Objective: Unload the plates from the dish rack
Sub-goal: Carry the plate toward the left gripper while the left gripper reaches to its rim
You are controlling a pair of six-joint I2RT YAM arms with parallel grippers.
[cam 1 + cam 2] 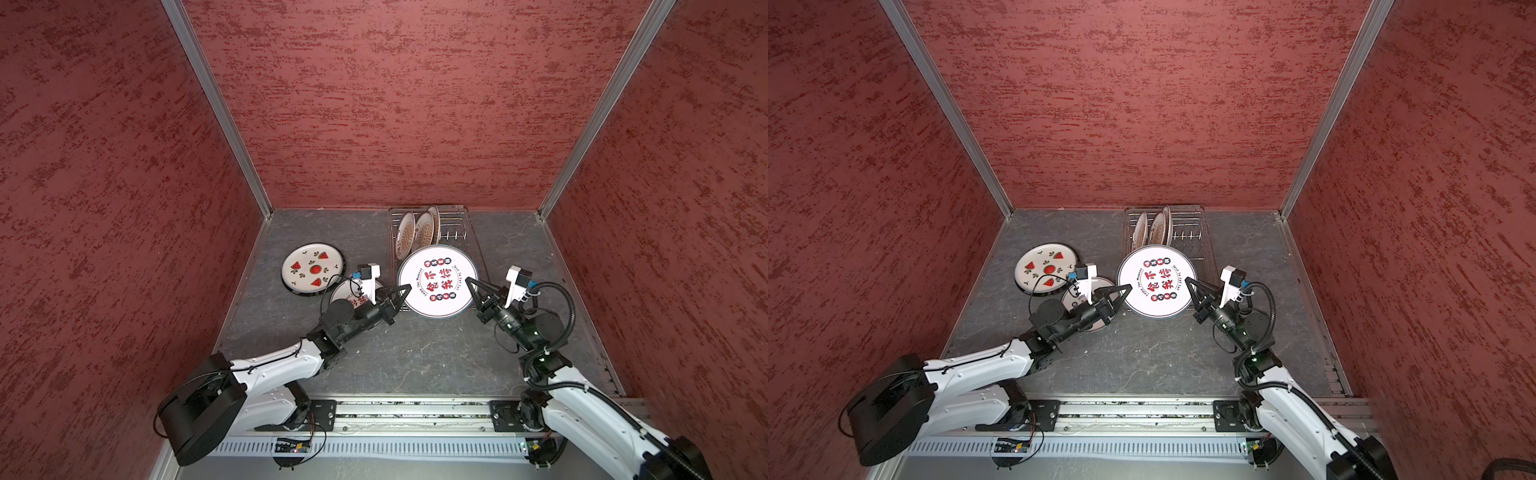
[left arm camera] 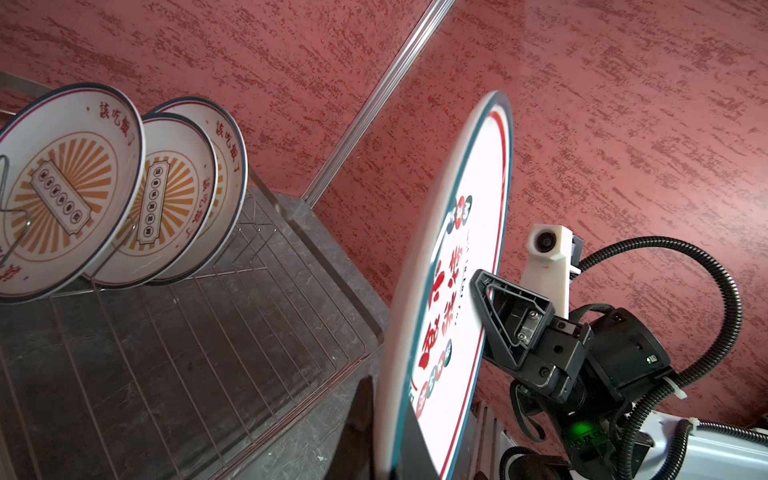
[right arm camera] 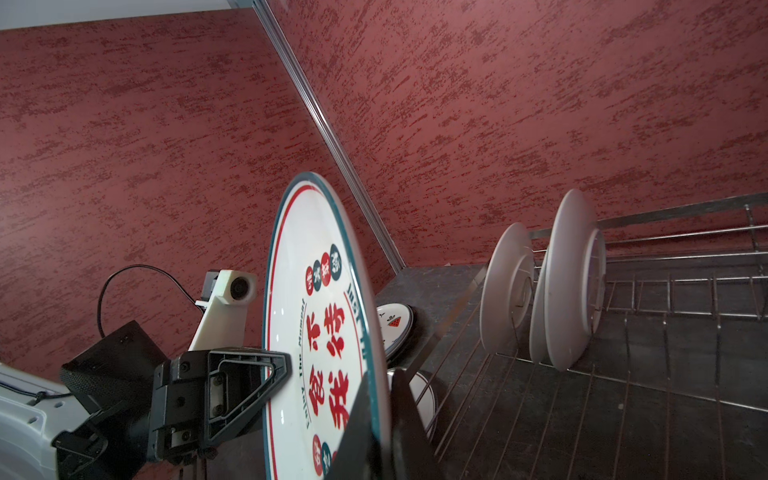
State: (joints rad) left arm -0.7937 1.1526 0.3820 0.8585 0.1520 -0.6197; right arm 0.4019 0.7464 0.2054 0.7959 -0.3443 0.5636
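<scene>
Gripping the big plate [image 1: 437, 286] by opposite rims with left claw [image 1: 407, 288] and right claw [image 1: 469, 281], both pinched tight. Holding it over the near end of the dish rack [image 1: 457, 226], three sunburst plates [image 1: 424, 229] upright behind.

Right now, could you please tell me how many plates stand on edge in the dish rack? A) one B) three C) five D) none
B: three sunburst plates lean on edge among the prongs of the wire dish rack, all three plain to see in the left wrist view.
</scene>
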